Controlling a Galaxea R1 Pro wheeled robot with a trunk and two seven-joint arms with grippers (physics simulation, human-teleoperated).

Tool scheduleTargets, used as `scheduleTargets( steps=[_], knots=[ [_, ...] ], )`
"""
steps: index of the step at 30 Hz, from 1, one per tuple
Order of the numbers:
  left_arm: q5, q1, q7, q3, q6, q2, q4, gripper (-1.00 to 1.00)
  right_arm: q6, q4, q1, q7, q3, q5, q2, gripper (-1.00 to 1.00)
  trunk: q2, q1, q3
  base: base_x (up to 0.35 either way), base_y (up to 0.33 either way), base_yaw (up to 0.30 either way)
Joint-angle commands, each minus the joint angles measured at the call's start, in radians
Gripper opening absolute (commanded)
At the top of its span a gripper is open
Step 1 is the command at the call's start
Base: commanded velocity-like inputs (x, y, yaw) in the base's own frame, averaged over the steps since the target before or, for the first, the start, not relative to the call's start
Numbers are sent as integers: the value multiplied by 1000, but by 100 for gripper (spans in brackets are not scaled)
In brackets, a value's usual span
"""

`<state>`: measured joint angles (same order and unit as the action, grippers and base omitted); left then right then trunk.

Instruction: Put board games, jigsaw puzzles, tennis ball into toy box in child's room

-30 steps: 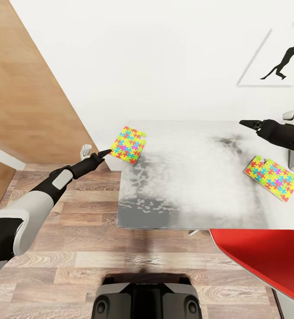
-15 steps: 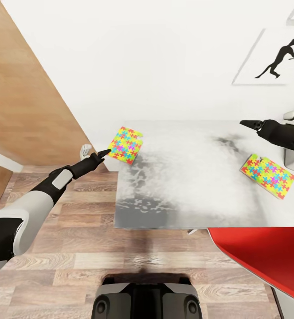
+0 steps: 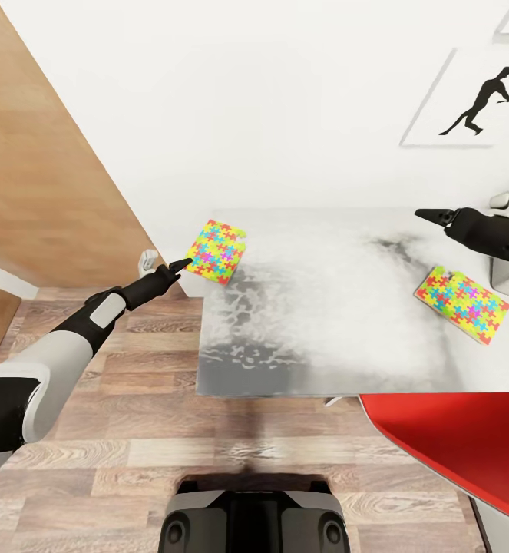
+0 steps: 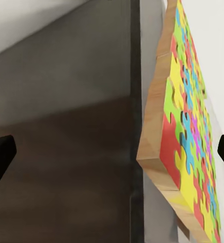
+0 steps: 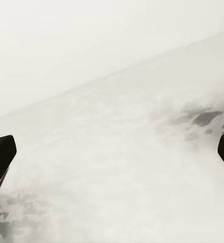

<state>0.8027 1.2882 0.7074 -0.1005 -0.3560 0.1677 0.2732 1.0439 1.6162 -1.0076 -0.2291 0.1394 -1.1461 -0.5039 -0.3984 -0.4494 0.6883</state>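
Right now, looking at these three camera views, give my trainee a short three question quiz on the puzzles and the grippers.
1. True or false: the left gripper is clamped shut on the near-corner puzzle.
2. How many jigsaw puzzles lie on the table?
3. Which is nearer the right gripper: A, the puzzle by the table's left corner, or B, the right-hand puzzle?

Key: 1 false, its fingers stand open with the puzzle's edge between them; 2 two; 3 B.

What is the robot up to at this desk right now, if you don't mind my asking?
It is working on two jigsaw puzzles on the table. The left gripper is at the overhanging corner of the left puzzle, its fingers spread either side of it in the left wrist view, not closed on it. The right gripper hovers open above the table beyond the right puzzle, holding nothing.
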Motion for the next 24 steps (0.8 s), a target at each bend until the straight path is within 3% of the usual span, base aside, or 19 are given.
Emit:
scheduleTargets(
  steps=[1, 24],
  knots=[
    [10, 1, 1, -7, -6, 1, 0, 100, 3, 1, -1, -10, 0, -10, 0, 100, -2, -1, 1, 0, 0, -7],
    [12, 1, 4, -7, -5, 1, 0, 100, 3, 1, 0, -10, -3, -10, 5, 100, -2, -1, 1, 0, 0, -2]
  ],
)
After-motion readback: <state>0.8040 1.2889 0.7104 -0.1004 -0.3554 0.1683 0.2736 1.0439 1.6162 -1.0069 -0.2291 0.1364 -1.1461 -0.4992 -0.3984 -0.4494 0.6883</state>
